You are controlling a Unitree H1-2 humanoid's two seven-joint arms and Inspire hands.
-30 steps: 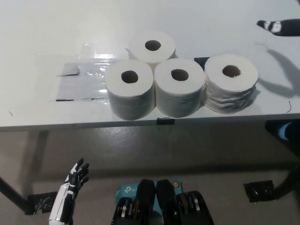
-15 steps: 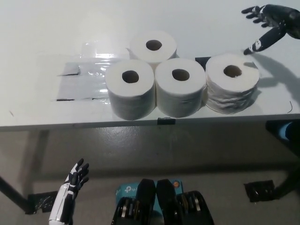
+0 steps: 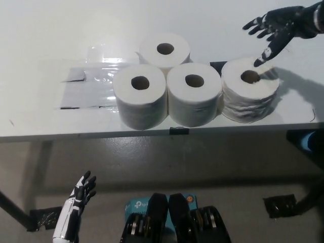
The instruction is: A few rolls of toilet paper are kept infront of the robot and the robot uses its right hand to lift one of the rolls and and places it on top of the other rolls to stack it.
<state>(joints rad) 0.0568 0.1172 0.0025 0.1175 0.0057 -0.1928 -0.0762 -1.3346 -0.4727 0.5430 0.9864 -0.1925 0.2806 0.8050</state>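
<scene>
Four rolls stand near the table's (image 3: 40, 121) front edge; the right hand (image 3: 276, 28), fingers spread and empty, hovers above the rightmost roll (image 3: 249, 96). Its crumpled sides may squash or slip when grasped. The left hand (image 3: 81, 195) hangs open below

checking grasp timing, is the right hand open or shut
Open: the right hand has its fingers spread, holding nothing, above the rightmost roll.

Right arm (image 3: 309, 17) — cut off, edge.
</scene>
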